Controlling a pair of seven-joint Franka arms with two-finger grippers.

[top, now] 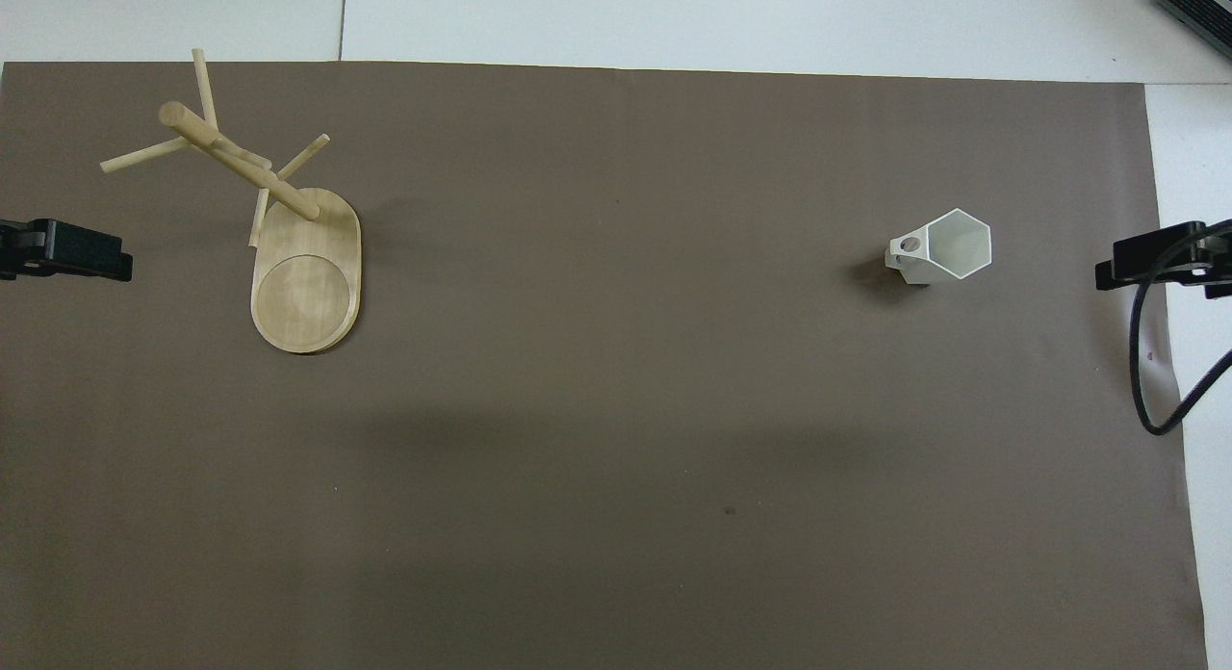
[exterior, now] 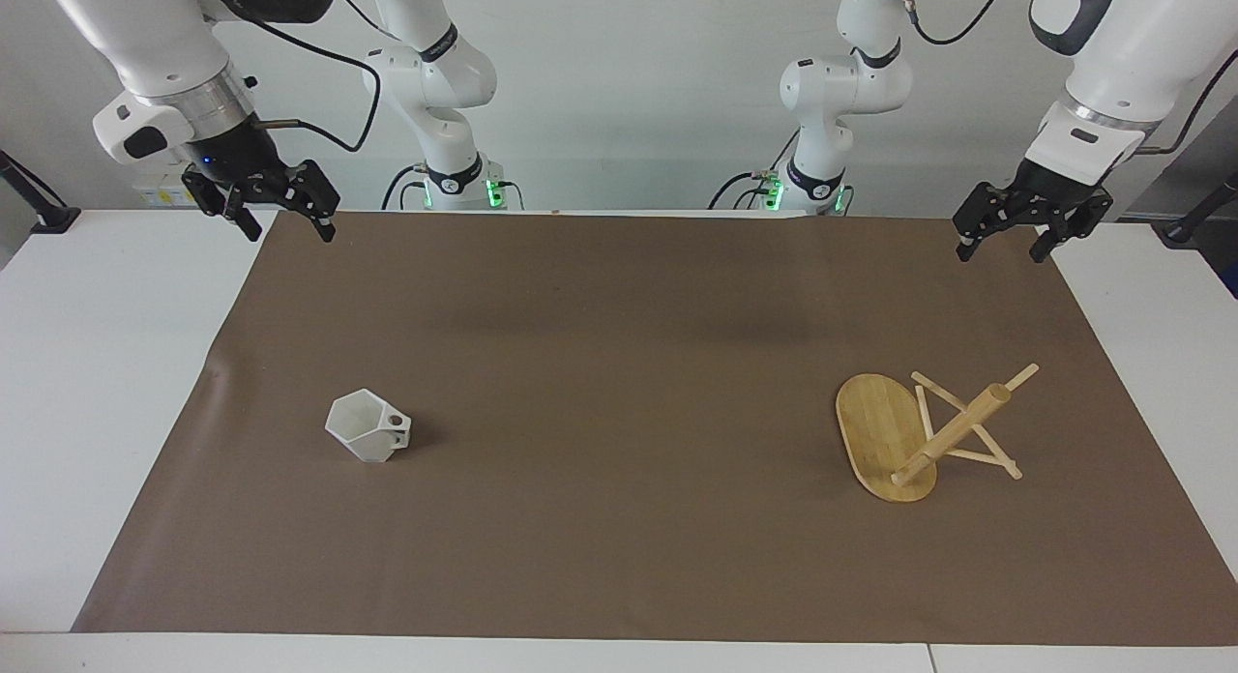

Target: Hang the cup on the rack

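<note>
Both grippers hang in the air with their fingers spread and nothing between them. Over the side edge of the brown mat (exterior: 619, 383) at the right arm's end of the table is the right gripper (exterior: 287, 226), pointing almost straight down with a black cable looping away from it. Over the matching side edge at the left arm's end is the left gripper (exterior: 1000, 249), likewise parted and empty. In the overhead view only dark tips of each show at the side edges of the picture. On the mat toward the right arm's end stands the cup (exterior: 367, 425), a small white mug with a faceted hexagonal body; it is upright, mouth up, and its blocky handle with the round hole points toward the middle of the table. Toward the left arm's end stands the rack (exterior: 886, 437), a light bamboo mug tree upright on its flat oval base, with a thick round post rising from the end of the base farther from the robots and thin pegs crossing through it. No cup hangs on any peg. Cup and rack are well apart, at about the same depth on the table, and neither gripper is near either of them. White table (exterior: 97, 383) shows around the mat.
</note>
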